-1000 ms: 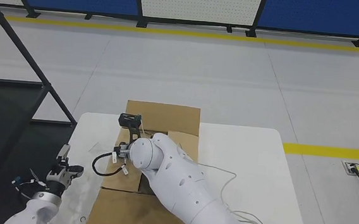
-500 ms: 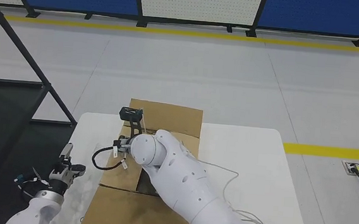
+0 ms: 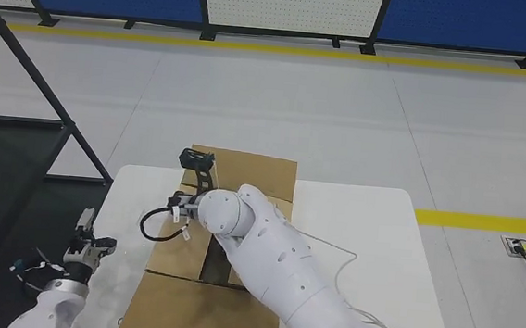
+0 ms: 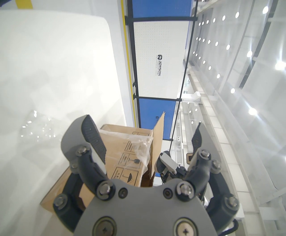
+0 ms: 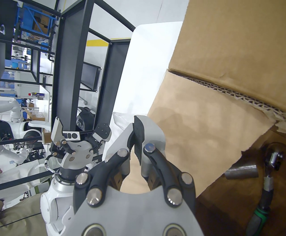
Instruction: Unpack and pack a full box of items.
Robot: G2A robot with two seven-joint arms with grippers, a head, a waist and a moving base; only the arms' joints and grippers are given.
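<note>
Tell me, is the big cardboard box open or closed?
Open. The box has two of its flaps spread outward, and the right wrist view shows a ratchet wrench lying inside it.

One cardboard box (image 3: 244,172), one ratchet wrench (image 5: 264,190), one metal cylinder (image 5: 241,171), two pincers: left pincer (image 4: 143,127), right pincer (image 5: 136,129).

Folded-in flap (image 4: 159,134) partly blocks the box (image 4: 118,145) opening.

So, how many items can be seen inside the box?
2: a green-handled ratchet wrench and a metal cylinder beside its head. The flap above them may hide more.
</note>
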